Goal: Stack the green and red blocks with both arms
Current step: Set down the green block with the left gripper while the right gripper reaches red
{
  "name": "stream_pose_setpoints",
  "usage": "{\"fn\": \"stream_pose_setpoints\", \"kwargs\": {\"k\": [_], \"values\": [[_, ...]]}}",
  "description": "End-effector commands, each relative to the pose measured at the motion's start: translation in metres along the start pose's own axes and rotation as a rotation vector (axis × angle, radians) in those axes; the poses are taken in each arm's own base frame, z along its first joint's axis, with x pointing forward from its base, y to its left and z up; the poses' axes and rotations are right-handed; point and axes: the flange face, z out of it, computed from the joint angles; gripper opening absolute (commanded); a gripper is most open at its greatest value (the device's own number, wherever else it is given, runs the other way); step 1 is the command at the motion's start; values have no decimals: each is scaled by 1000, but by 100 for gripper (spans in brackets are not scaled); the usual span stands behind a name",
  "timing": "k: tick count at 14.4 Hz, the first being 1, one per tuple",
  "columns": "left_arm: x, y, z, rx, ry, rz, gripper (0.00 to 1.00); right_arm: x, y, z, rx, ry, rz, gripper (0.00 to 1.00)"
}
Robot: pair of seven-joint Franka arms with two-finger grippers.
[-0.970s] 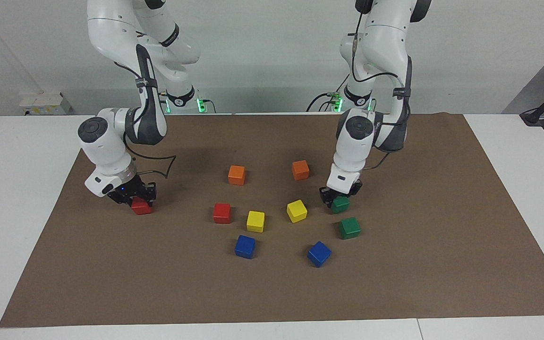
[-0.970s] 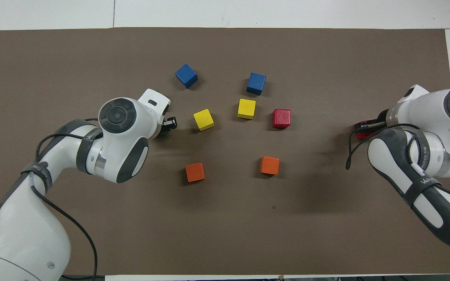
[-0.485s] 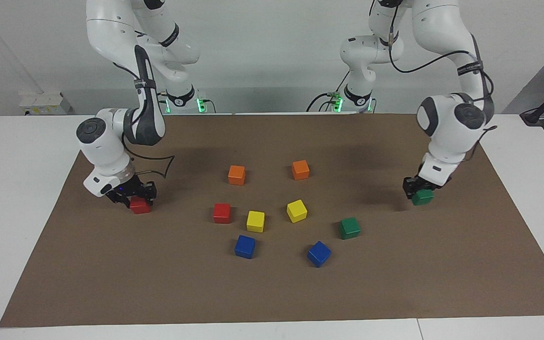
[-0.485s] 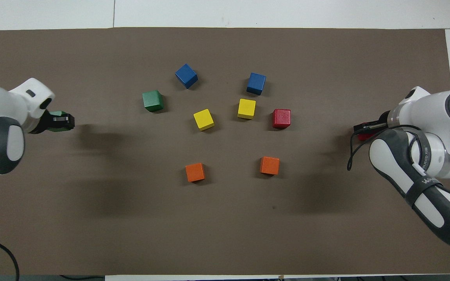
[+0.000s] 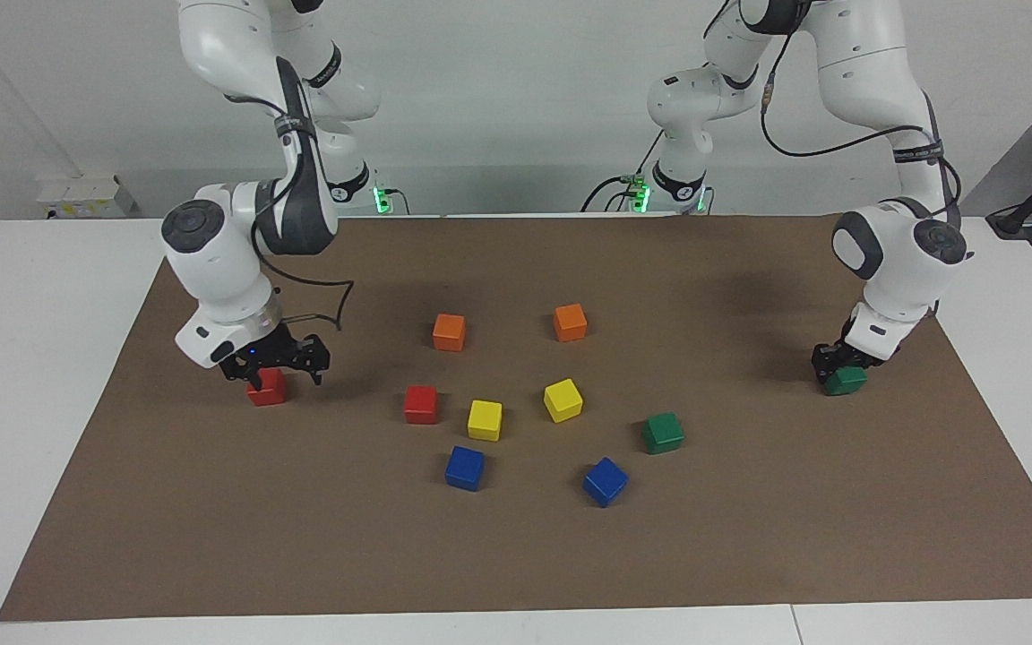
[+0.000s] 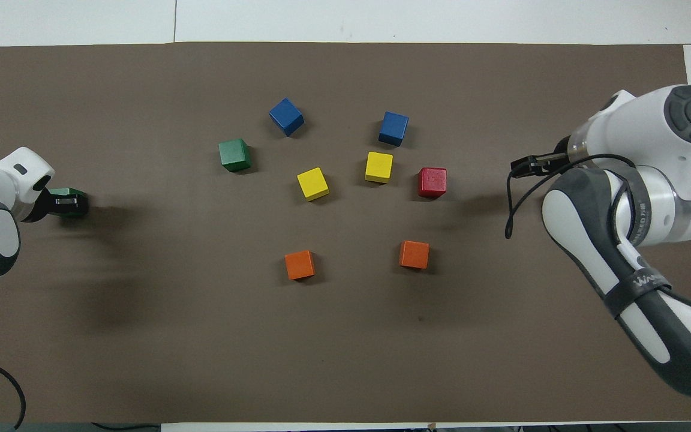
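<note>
Nearest the robots: one orange cube (image 5: 449, 331) and its twin (image 5: 570, 322), unwanted, clear of both reaches. Next, toward the right arm's end of the table (image 5: 32, 376), right tool (image 5: 274, 360) spread wide just over a red block (image 5: 266, 387) resting on the brown mat (image 5: 516, 555). Toward the left arm's end, left tool (image 5: 841, 365) clamped on a green block (image 5: 846, 382), low at the mat. Farther out, second red block (image 5: 421, 404) just beside a yellow cube (image 5: 485, 419), and second green block (image 5: 662, 433) near a blue cube (image 5: 605, 481). Probably light, rigid, matte; best pinched on flat opposing faces. Little room beside the yellow neighbour.
</note>
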Motion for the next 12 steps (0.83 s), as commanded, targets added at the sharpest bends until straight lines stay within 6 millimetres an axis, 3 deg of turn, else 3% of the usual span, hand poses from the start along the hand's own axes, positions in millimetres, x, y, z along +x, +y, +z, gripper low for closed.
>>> {"fn": "stream_pose_setpoints", "kwargs": {"k": [1,5,6,7,9,12], "values": [[-1,-2,2,3,13,14,0,13,-42,-4,16,15,41,100],[-1,-2,11,4,23,91,0,5,-95,11,22,8,151,100],[-1,-3,11,4,17,122,56,6,-102,15,28,22,182,100],[0,-4,10,5,19,130,100,6,-111,22,31,21,196,100],[4,-4,3,2,4,133,100,9,-128,33,42,39,232,100],[22,-7,-30,-2,-38,135,100,10,-139,53,42,35,261,100]]}}
